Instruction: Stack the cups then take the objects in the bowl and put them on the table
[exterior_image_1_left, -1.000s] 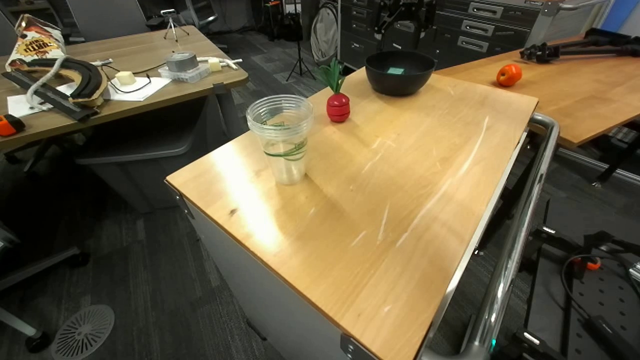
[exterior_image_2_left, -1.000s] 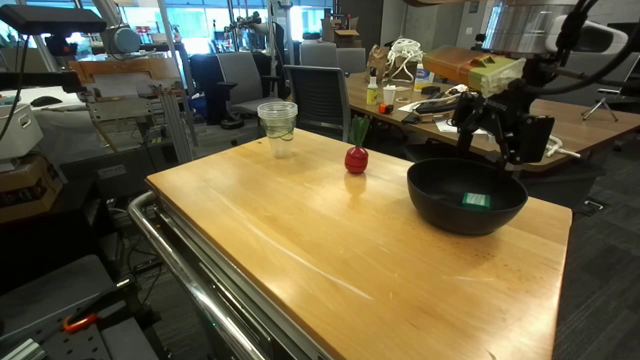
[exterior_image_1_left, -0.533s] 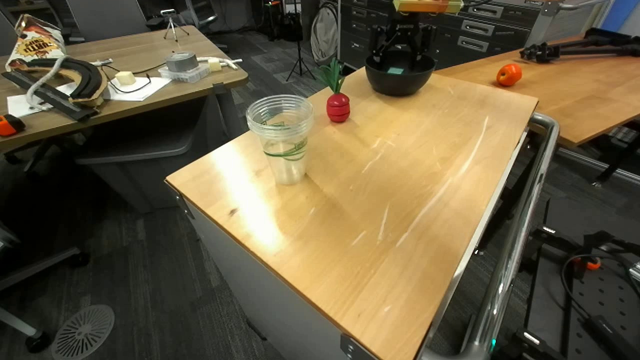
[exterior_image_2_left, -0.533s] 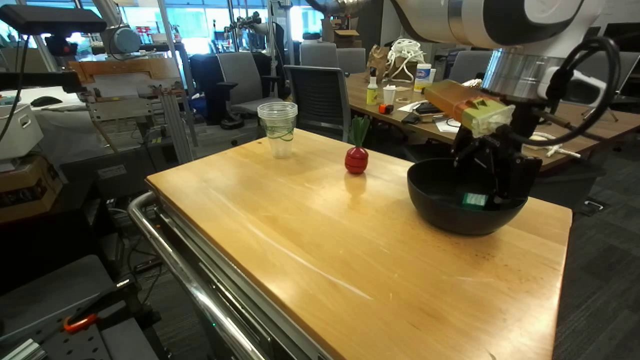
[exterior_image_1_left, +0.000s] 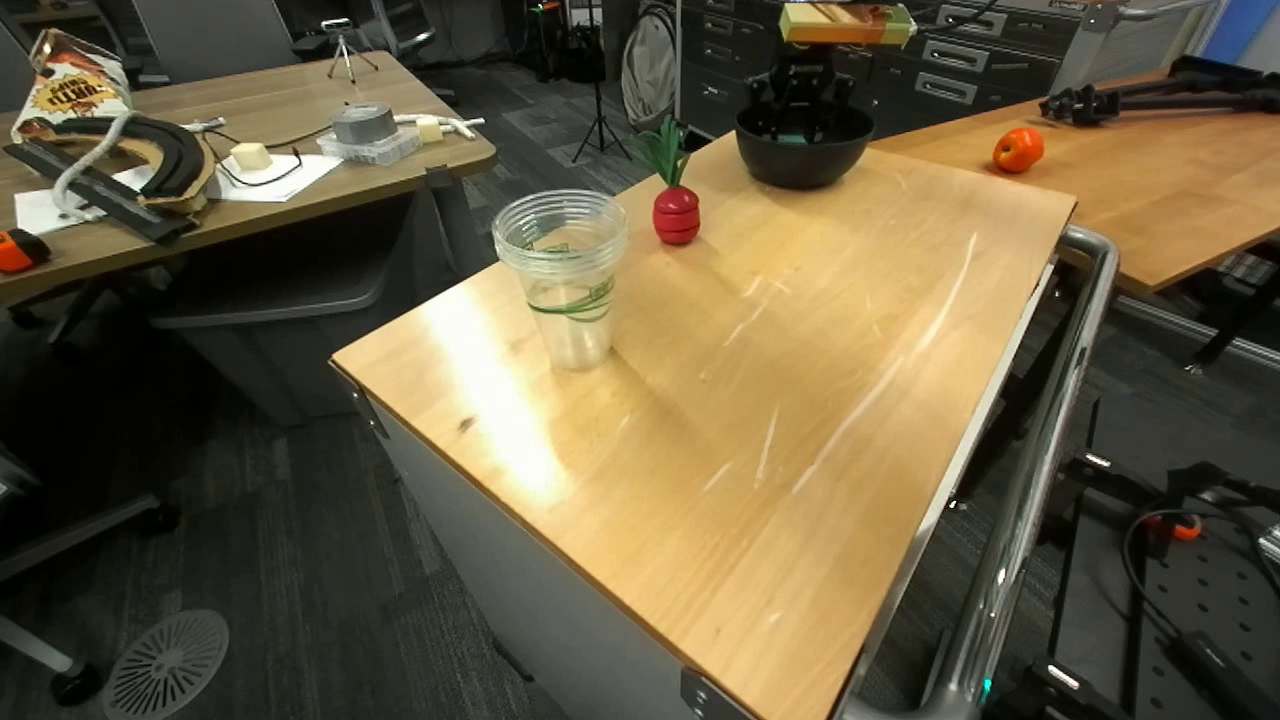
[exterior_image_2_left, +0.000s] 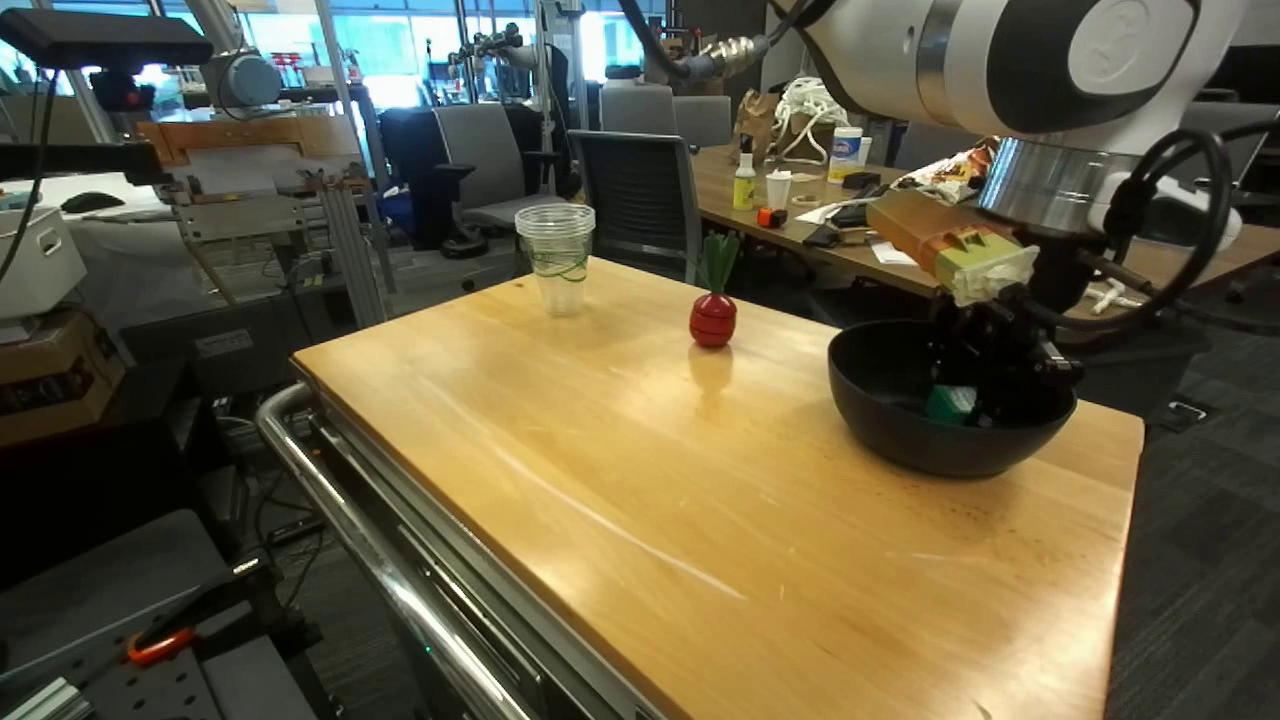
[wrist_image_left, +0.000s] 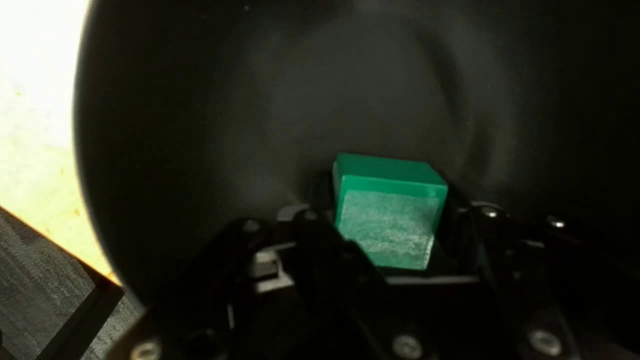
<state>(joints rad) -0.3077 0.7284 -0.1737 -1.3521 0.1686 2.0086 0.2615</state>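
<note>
Green block: inside black bowl, between the fingertips.
Gripper: pinching the block's sides.
Fingertip outlines: blurred, black on black.
Bowl rim: partly cut off, wrist view.

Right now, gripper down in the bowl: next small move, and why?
I'd probably squeeze the gripper gently before any lift: in the wrist view the green block sits between its jaws with little visible gap, but it's too dark there to confirm contact, and an exterior view shows the block inside the bowl.
</note>
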